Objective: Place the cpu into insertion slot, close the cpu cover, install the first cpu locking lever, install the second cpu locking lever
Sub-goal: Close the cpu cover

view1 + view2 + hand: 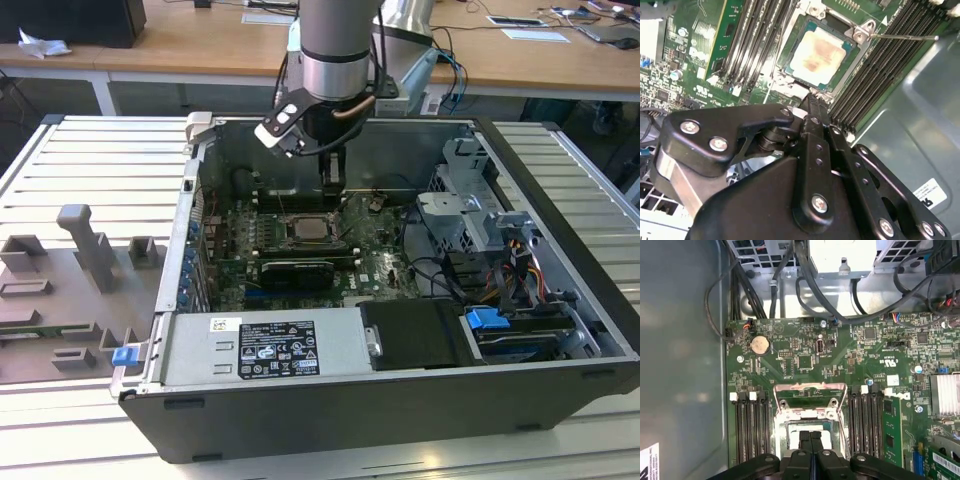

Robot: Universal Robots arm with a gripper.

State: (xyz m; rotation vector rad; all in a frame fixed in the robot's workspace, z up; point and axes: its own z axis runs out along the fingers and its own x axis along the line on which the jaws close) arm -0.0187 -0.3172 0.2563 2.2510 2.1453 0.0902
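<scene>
The cpu (815, 54), a pale silvery-beige square, lies flat in the insertion slot (786, 86) on the green motherboard. In the exterior view the cpu (312, 228) sits in the middle of the open case. The cpu cover (810, 388), a thin metal frame with a cut-out middle, stands tilted up off the slot at its far edge. My gripper (811, 439) hangs just above the near edge of the cpu with its black fingers pressed together and nothing between them. From outside, the gripper (333, 188) is seen just behind the slot. A thin metal lever (905, 36) sticks out beside the slot.
Black memory slots (751, 425) flank the slot on both sides. A drive cage (470, 215) and cable bundles fill the exterior view's right of the case. The power supply (265, 347) lies along the front. Grey fixtures (90, 250) stand on the slatted table at the left.
</scene>
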